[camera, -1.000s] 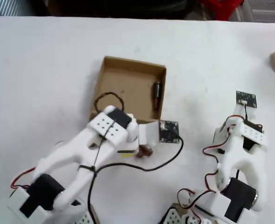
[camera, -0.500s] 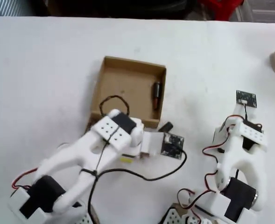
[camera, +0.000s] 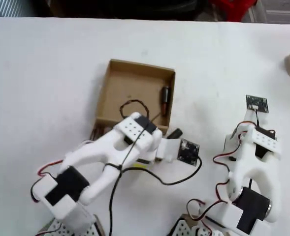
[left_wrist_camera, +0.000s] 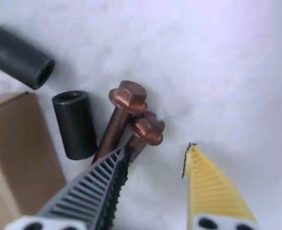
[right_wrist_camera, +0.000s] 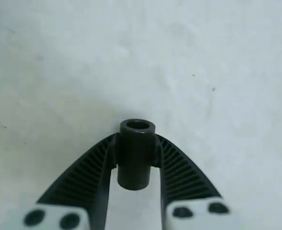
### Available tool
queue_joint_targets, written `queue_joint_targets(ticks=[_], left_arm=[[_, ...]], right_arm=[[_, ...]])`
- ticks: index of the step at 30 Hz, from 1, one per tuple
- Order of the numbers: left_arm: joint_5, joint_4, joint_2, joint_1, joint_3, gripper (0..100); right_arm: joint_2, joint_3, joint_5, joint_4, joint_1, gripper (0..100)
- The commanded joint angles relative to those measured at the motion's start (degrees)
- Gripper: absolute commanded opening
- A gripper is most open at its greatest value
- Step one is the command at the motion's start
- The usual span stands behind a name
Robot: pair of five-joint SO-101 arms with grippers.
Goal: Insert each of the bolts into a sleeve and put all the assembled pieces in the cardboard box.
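Evidently, the right gripper (right_wrist_camera: 136, 140) clamps a sleeve (right_wrist_camera: 136, 160) with its hole outward for insertion, while the left gripper (left_wrist_camera: 157, 149) stands open just before two bolts (left_wrist_camera: 128, 96).

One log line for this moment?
left gripper open by two bolts | right gripper shut on sleeve | cardboard box holds one piece

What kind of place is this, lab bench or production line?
Probably a robotics lab bench: two small arms at a white table, a cardboard box, loose copper bolts and black sleeves.
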Motion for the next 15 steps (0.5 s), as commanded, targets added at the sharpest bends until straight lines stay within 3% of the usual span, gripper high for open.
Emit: queue_joint_targets(ticks=[1, 8, 15], left_arm=[[-0.4, 0.4, 2.7, 0.6, -4.8, 23], [1.8, 0.6, 6.5, 0.4, -8.3, 22], [2.5, 3.6, 6.6, 0.1, -7.7, 14]], right_arm=[[-1.9, -0.4, 0.8, -0.6, -0.9, 1.7], [-1.9, -0.4, 0.9, -0.6, -0.9, 1.7], [-1.9, -0.4, 0.9, -0.6, -0.9, 1.7]])
